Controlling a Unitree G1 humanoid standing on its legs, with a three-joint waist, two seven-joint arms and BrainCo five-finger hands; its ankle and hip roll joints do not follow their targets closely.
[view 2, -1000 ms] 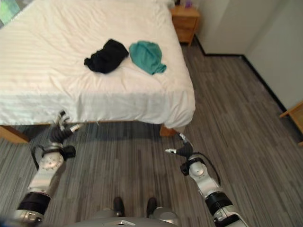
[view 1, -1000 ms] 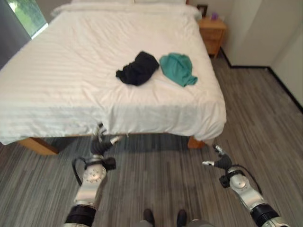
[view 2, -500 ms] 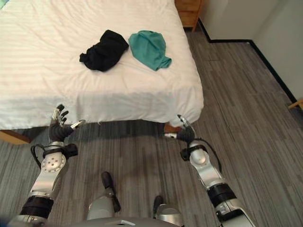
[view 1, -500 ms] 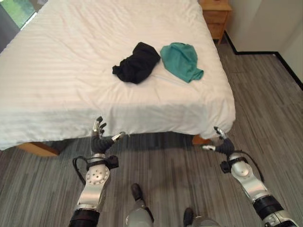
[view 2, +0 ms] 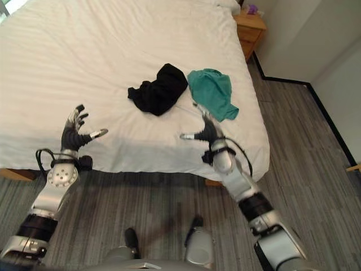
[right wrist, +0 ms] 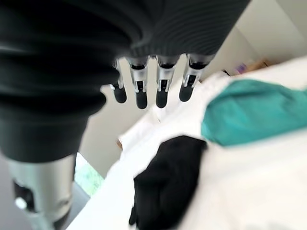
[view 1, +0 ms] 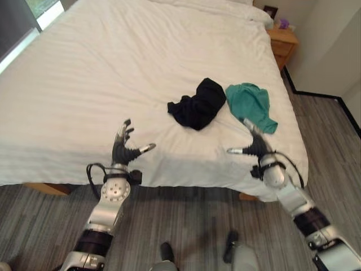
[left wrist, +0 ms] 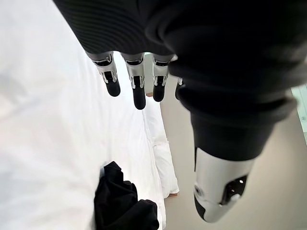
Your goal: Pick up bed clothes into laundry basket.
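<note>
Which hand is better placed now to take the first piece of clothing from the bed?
Probably the right hand: open, it hovers just before the teal garment and black garment. The left hand, also open, is farther off over bare sheet.

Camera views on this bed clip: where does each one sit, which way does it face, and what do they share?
Left and right eye views: on the head, looking down at the white bed; both arms reach in, left robot hand and right robot hand open.
Left wrist view: along the left robot hand's straight fingers, over the bed toward the black garment.
Right wrist view: along the right robot hand's fingers toward the black garment and teal garment.
Shared: the black garment.
</note>
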